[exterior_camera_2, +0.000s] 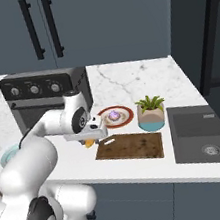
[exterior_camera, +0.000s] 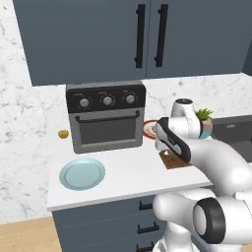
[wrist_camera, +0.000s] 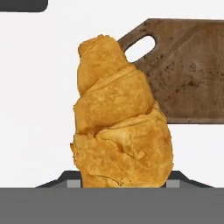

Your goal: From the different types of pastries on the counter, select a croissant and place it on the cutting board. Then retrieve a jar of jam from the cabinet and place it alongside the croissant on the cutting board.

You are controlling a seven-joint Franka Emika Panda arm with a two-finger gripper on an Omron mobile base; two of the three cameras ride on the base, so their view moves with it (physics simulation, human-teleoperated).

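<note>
Holding croissant [wrist_camera: 120,127] in fingers [wrist_camera: 174,180] beside cutting board [wrist_camera: 188,74].

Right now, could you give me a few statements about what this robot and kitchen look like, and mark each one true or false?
1. The gripper holds the croissant. True.
2. The croissant lies on the cutting board. False: it is beside the board's holed corner.
3. The cabinet doors are shut. True.
4. The cupcake sits on the blue plate. False: it sits on a red-rimmed plate.
5. A potted plant stands behind the board. True.
</note>
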